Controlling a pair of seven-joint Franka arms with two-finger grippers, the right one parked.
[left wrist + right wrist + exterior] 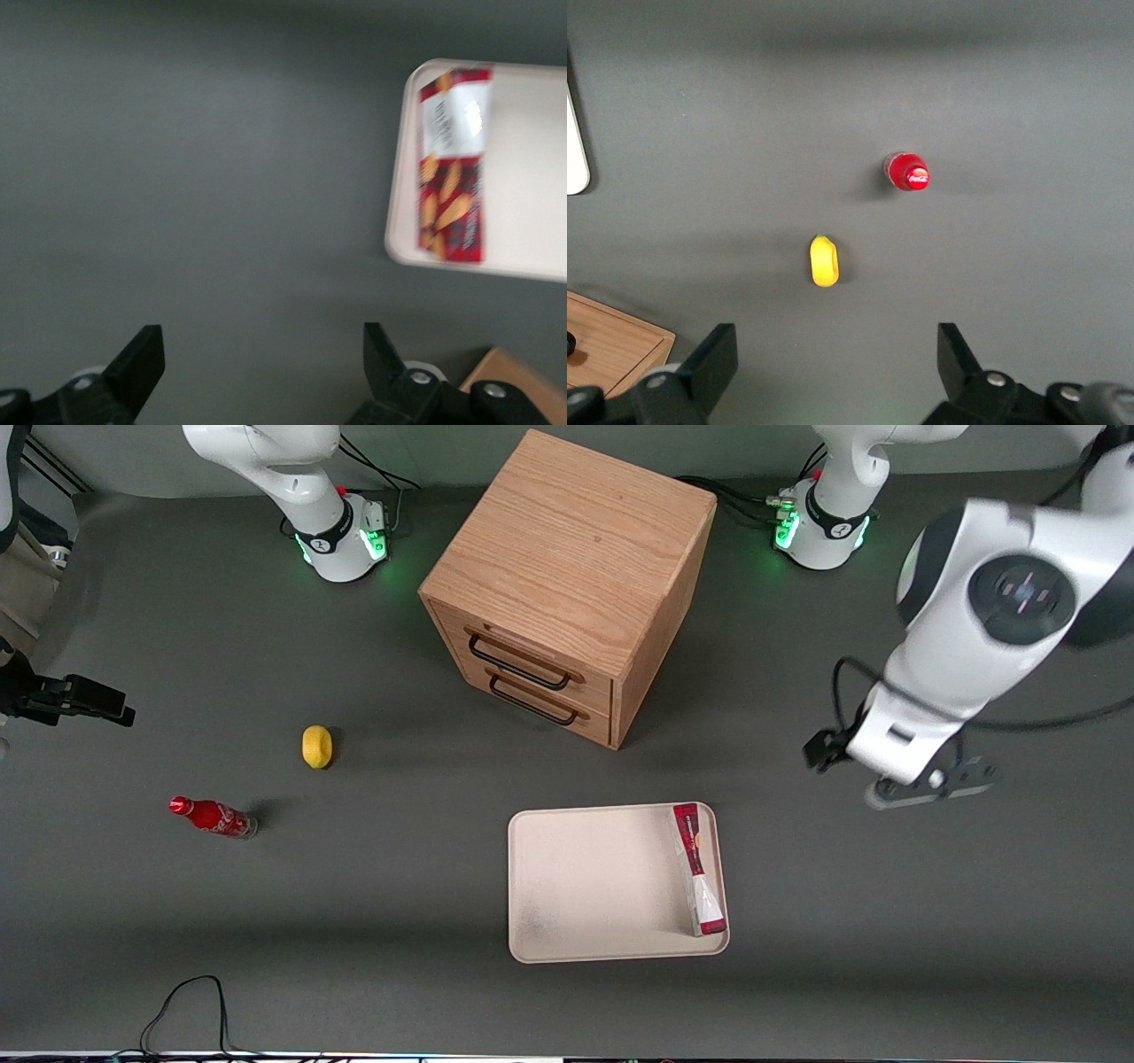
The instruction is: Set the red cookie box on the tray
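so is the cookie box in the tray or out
In: the red cookie box lies flat inside the tray rim; the open gripper hangs apart.

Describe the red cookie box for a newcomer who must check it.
Nearer the front camera than the wooden drawer cabinet lies the tray. The red cookie box lies in it, along the rim facing the open, empty gripper. Unlike the red bottle, it's flat cardboard.

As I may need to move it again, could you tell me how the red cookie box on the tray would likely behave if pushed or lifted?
The red cookie box lies flat along the tray rim, so it should slide, not roll. It looks like thin card, probably light and crushable. The open gripper hangs over bare table, apart from it.
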